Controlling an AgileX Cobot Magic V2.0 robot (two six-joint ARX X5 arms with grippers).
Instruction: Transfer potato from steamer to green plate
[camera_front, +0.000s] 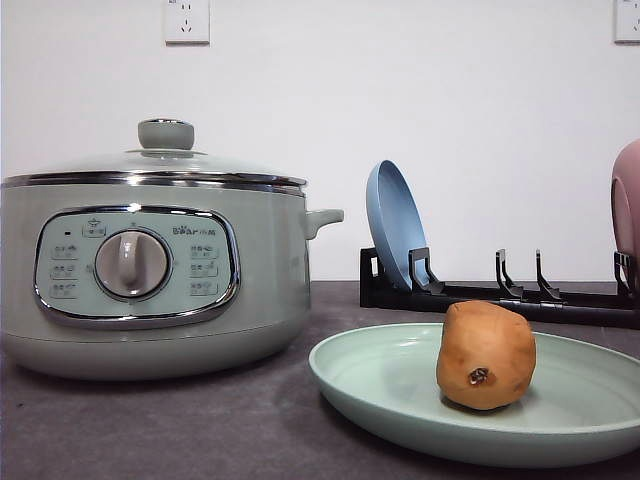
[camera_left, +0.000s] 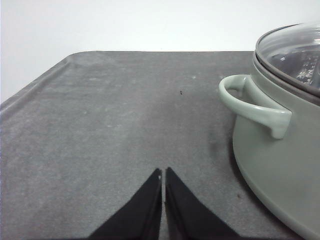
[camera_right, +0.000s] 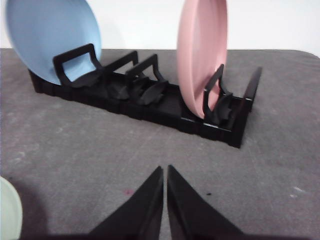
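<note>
Front view: potato (camera_front: 486, 355) sits on green plate (camera_front: 400, 385), beside lidded steamer (camera_front: 150, 280) — "Bear" on panel. Left gripper (camera_left: 163, 172) and right gripper (camera_right: 165, 170) both clenched, empty — low over table (camera_left: 100, 125).

Dark grey table (camera_front: 200, 420) bearing the steamer (camera_front: 150, 270), green plate (camera_front: 400, 390) and black plate rack (camera_front: 500, 295).

Both grippers' jaws are black, tapered wedges.
</note>
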